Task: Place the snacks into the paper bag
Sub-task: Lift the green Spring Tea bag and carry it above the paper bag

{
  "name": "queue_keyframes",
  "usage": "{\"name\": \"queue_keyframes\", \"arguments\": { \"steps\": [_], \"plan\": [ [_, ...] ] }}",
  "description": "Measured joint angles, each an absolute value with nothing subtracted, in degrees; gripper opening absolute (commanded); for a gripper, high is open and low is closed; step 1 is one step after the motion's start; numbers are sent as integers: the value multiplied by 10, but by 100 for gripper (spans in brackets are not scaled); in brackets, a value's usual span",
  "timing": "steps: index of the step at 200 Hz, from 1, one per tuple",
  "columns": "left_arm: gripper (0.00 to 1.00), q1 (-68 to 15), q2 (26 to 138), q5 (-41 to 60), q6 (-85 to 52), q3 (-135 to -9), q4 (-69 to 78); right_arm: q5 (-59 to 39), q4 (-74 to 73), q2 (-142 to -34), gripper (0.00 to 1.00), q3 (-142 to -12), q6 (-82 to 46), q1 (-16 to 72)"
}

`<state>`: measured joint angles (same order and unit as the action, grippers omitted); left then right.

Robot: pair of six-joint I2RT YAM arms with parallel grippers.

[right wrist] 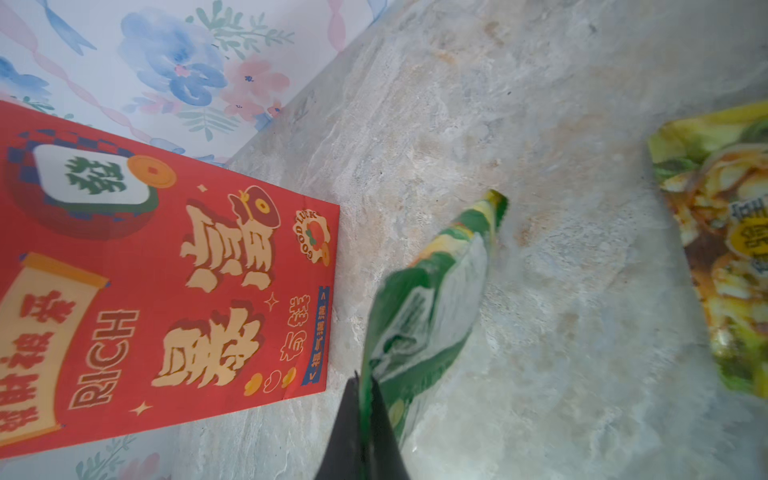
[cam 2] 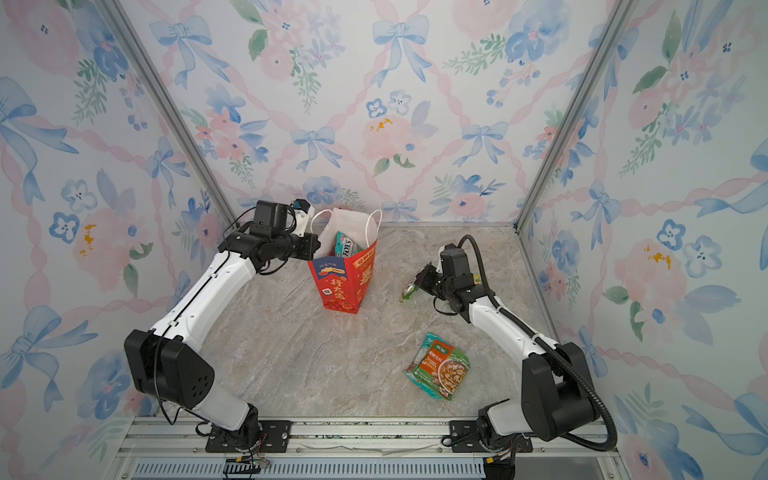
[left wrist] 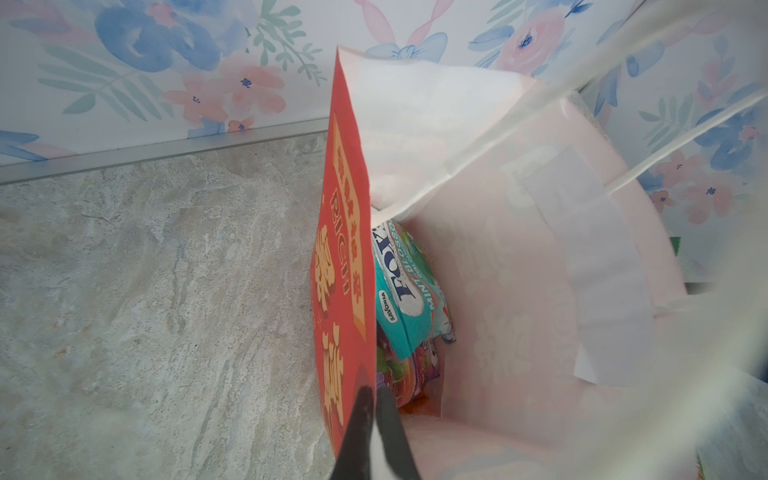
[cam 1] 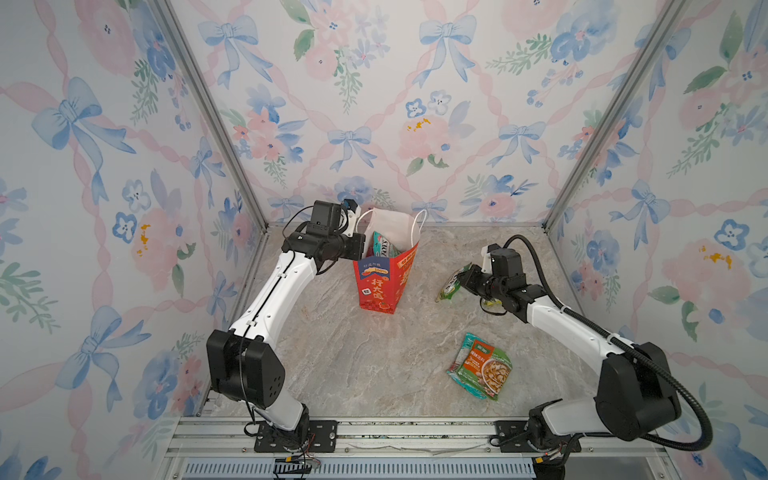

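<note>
In both top views the tall red paper bag [cam 1: 384, 282] [cam 2: 345, 282] is seen standing upright on the marbled surface [cam 1: 353, 357], mouth open, with a teal crinkly packet [cam 1: 384, 247] inside. The bag lies to the left of the right gripper [cam 1: 467, 276], which is clamped on a green crinkly plastic packet [cam 1: 451, 286]; the packet hangs long axis downward, apart from the bag. A green-and-orange flat packet [cam 1: 480, 368] is left lying nearer the right arm's base.

In the left wrist view the left gripper [left wrist: 372, 399] is shown pinched on the bag's red wall [left wrist: 345, 257], so that the white-lined mouth is held open over the teal packet [left wrist: 409, 291].

In the right wrist view the green packet [right wrist: 428, 307] is gripped by its edge in the right gripper [right wrist: 365, 386], the bag [right wrist: 166, 282] standing just beside it; a yellow-green packet [right wrist: 723, 232] lies on the other side. The coming move is judged to be a lift, then a carry leftward over the rim.
</note>
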<state>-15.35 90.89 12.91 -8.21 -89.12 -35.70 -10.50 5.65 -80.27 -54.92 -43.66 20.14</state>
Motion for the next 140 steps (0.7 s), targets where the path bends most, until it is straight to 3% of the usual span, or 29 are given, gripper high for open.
{"name": "queue_keyframes", "arguments": {
  "steps": [140],
  "plan": [
    [0, -154, 909, 129, -82, -891, -357, -27, 234, -716, 0, -747, -327, 302]
  ]
}}
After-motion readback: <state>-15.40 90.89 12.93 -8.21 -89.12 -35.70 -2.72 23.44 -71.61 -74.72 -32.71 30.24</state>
